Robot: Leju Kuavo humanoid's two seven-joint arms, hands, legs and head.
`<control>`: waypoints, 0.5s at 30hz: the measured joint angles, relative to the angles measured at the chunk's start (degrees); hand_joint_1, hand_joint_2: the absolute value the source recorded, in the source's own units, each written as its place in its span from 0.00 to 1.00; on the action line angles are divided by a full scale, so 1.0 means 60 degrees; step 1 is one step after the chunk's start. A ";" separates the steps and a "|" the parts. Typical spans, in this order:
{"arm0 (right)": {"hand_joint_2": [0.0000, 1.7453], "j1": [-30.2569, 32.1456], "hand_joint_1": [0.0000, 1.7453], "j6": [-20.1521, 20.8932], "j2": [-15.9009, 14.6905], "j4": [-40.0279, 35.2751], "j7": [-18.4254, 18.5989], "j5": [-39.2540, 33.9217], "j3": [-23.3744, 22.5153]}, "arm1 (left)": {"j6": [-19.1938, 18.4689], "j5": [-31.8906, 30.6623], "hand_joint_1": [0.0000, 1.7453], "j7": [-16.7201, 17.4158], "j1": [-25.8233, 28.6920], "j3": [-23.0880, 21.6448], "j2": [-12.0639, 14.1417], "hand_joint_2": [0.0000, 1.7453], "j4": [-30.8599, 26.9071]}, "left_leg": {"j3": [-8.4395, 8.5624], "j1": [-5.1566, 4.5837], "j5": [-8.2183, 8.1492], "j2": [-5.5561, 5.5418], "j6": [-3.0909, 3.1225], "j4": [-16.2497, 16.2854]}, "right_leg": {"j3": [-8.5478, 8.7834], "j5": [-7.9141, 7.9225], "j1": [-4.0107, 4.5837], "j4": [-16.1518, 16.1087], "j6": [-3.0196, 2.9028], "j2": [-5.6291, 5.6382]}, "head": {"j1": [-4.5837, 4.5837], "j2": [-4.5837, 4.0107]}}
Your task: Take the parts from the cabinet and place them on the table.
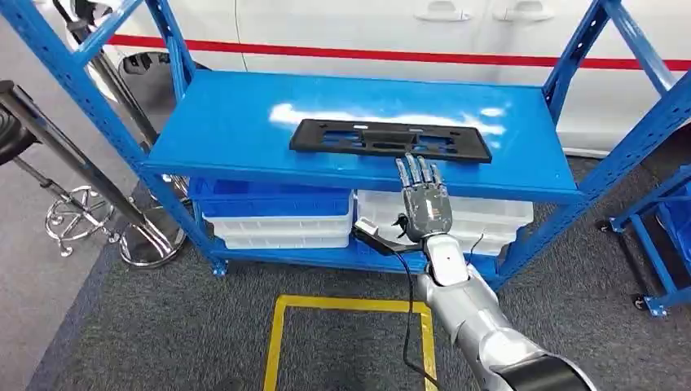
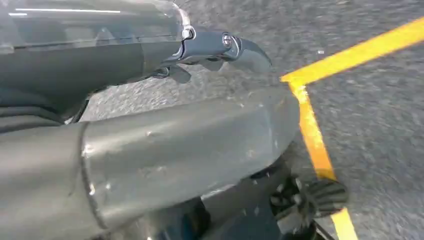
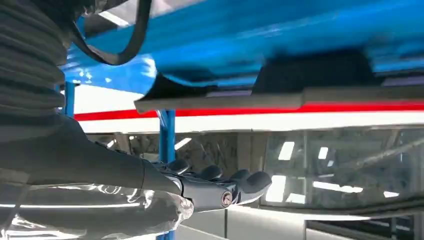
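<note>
Cabinet (image 1: 244,138), blue steel shelving: top shelf carries one black part (image 1: 391,138), a long flat slotted panel lying flat near the front edge.
Bins, lower shelf: blue bin (image 1: 269,198) stacked on white bin (image 1: 281,230) at left, further white bin (image 1: 489,213) at right (contents hidden under the shelf).
Right robot hand (image 1: 424,199): fingers straight and spread, holding nothing, fingertips at the part's near edge; contact cannot be told.
Left robot hand (image 2: 220,50): hangs over the grey floor; fingers mostly hidden, grasp state cannot be told.
Step, judged: reach before the first grasp. Next move calls for closing the fingers around the panel's edge, then lifting.
</note>
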 joint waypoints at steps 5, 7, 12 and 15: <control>1.00 0.0157 0.00 0.0000 0.0047 -0.0215 -0.0233 -0.0284 -0.0131 | 0.0015 0.0029 0.00 0.0000 0.0044 -0.0004 -0.0007 0.00 0.0000 | -0.1469 0.0009 -0.0559 0.0000 -0.0072 0.1613 | 0.0328 -0.0328 0.0087 0.0033 -0.0067 0.0042 | -0.0007 0.0004; 1.00 0.0175 0.00 0.0000 0.0054 -0.0288 -0.0244 -0.0295 -0.0131 | 0.0022 0.0029 0.00 0.0000 0.0036 -0.0004 -0.0007 0.00 0.0000 | -0.0985 -0.0024 0.0631 0.0003 0.0098 0.0074 | 0.0545 -0.0479 0.0134 0.0039 -0.0052 0.0049 | -0.0007 0.0003; 1.00 0.0325 0.00 0.0000 0.0157 -0.0769 -0.0605 -0.0484 -0.0434 | 0.0069 0.0087 0.00 -0.0007 0.0064 -0.0007 0.0026 0.00 0.0000 | -0.0615 -0.0177 0.0903 -0.0002 0.0436 -0.0967 | 0.0690 -0.0499 0.0128 0.0151 0.0221 0.0047 | -0.0015 0.0004; 1.00 0.0326 0.00 0.0000 0.0164 -0.0944 -0.0648 -0.0470 -0.0554 | 0.0073 0.0087 0.00 -0.0007 0.0066 -0.0015 0.0004 0.00 0.0000 | -0.0274 -0.0068 0.0906 0.0005 0.0531 -0.1072 | 0.0607 -0.0797 0.0131 0.0533 0.0325 0.0043 | -0.0003 0.0004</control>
